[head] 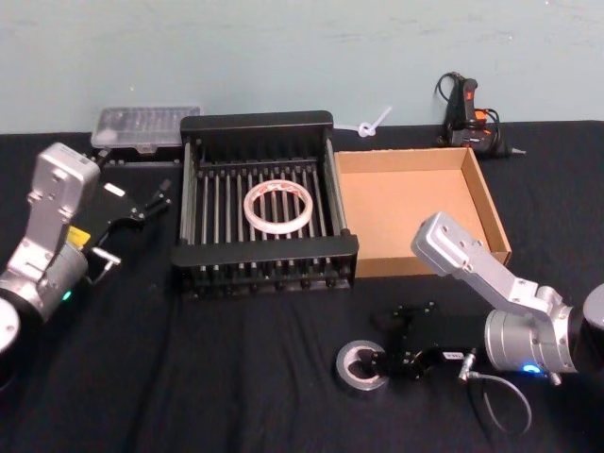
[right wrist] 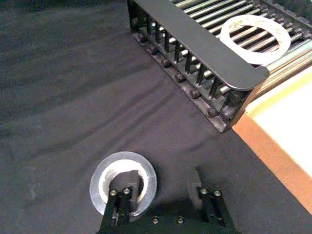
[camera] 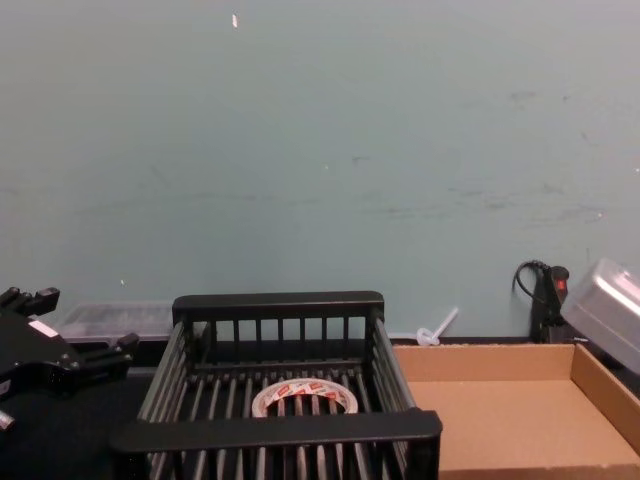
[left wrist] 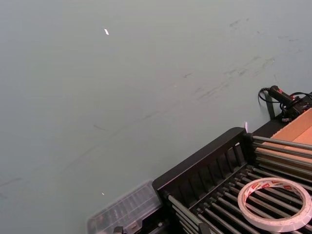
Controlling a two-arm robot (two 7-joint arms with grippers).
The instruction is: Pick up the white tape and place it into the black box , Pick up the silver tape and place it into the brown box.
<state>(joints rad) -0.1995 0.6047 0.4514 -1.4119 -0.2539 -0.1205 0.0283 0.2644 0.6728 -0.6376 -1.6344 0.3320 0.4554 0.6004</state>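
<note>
The white tape (head: 278, 206) lies flat on the bars inside the black box (head: 264, 250), and it also appears in the left wrist view (left wrist: 277, 204) and the chest view (camera: 305, 398). The silver tape (head: 362, 366) rests on the black cloth in front of the brown box (head: 491, 208), which holds nothing. My right gripper (head: 377, 347) is open at the silver tape (right wrist: 123, 181). One finger (right wrist: 122, 197) sits in the roll's hole and the other is outside its wall. My left gripper (head: 151, 201) hangs open to the left of the black box.
A clear plastic case (head: 146, 127) lies behind the black box on the left. A glue gun (head: 467, 113) and a white zip tie (head: 373, 123) sit by the back wall. Black cloth covers the table in front of both boxes.
</note>
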